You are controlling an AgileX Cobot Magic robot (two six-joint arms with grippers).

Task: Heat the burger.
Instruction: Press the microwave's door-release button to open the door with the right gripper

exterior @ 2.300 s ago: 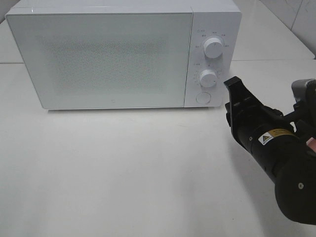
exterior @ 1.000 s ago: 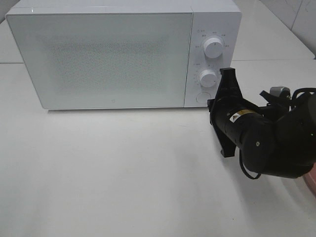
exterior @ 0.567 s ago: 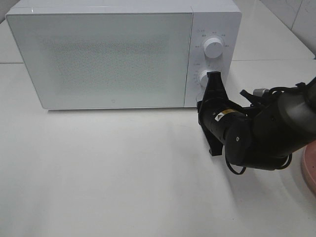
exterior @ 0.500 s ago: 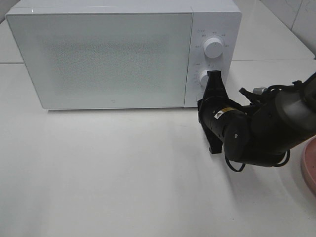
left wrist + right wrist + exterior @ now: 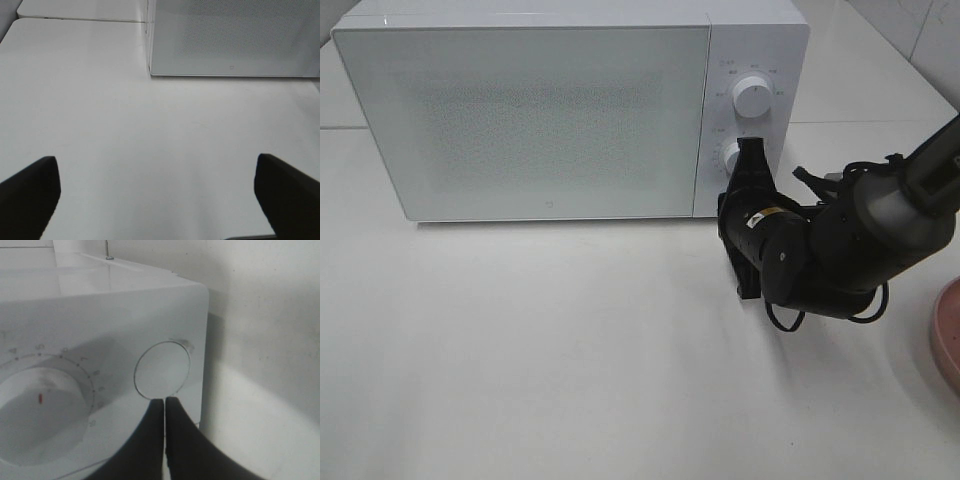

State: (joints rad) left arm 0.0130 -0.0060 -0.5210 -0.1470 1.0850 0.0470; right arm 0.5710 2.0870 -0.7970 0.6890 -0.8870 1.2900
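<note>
The burger is out of view. A white microwave [image 5: 530, 110] stands at the back of the table with its door shut. My right gripper [image 5: 751, 160] is shut and empty, its tips against the control panel by the lower knob [image 5: 731, 154]. In the right wrist view the shut tips [image 5: 164, 402] touch the lower rim of the round door button [image 5: 162, 370], beside the dial [image 5: 42, 412]. My left gripper [image 5: 157, 195] is open and empty above bare table in front of the microwave [image 5: 235, 35]; it does not show in the exterior view.
A pink round plate [image 5: 948, 345] shows at the right edge of the table, partly cut off. The upper knob [image 5: 752, 97] sits above the right gripper. The white table [image 5: 540, 340] spreads in front of the microwave.
My right arm has swung left from the table's right side to the microwave's control panel, and its shut tips now reach the round button. The pink plate has come into view.
</note>
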